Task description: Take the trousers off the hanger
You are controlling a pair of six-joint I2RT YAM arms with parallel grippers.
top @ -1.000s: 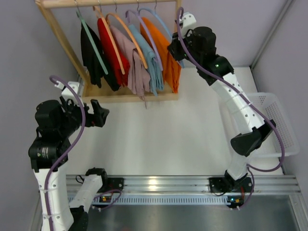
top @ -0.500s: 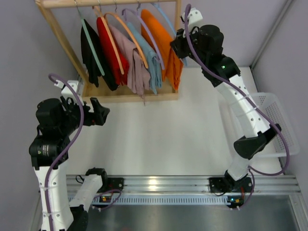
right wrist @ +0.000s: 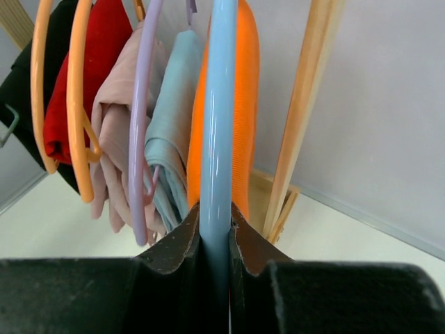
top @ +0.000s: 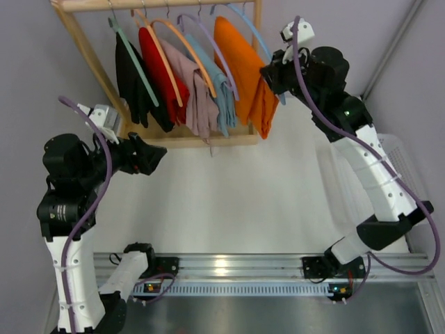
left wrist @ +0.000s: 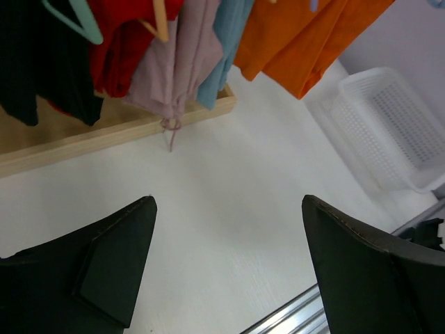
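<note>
Hanger (right wrist: 217, 104) pinched in right claw (right wrist: 215, 217), trousers (right wrist: 248, 90) draped just beyond

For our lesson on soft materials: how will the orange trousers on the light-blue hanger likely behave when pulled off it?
Probably floppy: the orange trousers drape limply over the light-blue hanger. Likely light, since so thin a hanger carries them. They may slide off easily, as the right gripper clamps only the hanger, not the cloth.

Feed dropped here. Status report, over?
Right gripper shut on thin light-blue hanger. Left gripper open, holding nothing. Bright orange cloth trousers draped over hanger. Lavender hanger close alongside.
</note>
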